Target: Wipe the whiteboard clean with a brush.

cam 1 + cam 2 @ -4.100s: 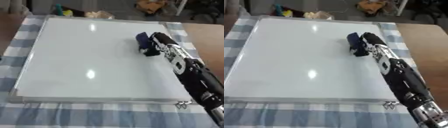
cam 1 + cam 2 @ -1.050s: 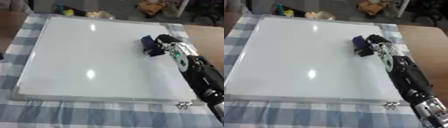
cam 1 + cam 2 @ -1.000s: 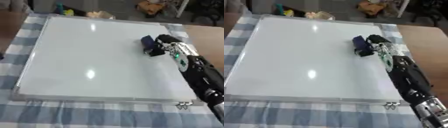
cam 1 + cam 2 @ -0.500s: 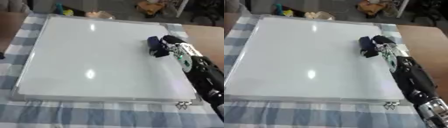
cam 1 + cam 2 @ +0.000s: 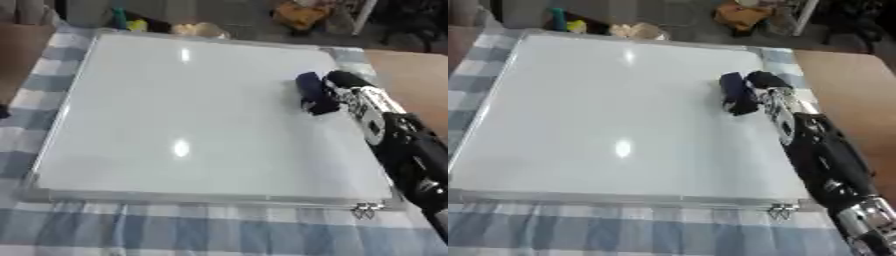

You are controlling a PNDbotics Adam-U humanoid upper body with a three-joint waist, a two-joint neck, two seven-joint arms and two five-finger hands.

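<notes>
Seemingly little is left to do here. Starting at the left of the frame, the blue-and-white checked cloth (image 5: 35, 95) covers the tabletop and shows as a strip along the left edge and a wider band across the bottom. On it lies the whiteboard (image 5: 192, 115), filling most of the picture from upper left to lower right inside its pale frame. Its surface reads as plain white across the left half and the middle: no writing or marks are visible, only two bright spots of reflected light, one near the top centre and one lower centre. Any faint trace would be hard to make out, so I judge the board clean or nearly so, not proven spotless.

Further right, the dark blue brush (image 5: 315, 93) sits on the board's upper right area, close to the right frame. The right robot hand (image 5: 773, 102) comes in from the lower right corner along a black arm, its fingers curled round the brush and holding it against the surface. The strip of board under and just beside the brush is hidden, so that patch is what may remain to be wiped.

The left robot hand shows in neither view.
</notes>
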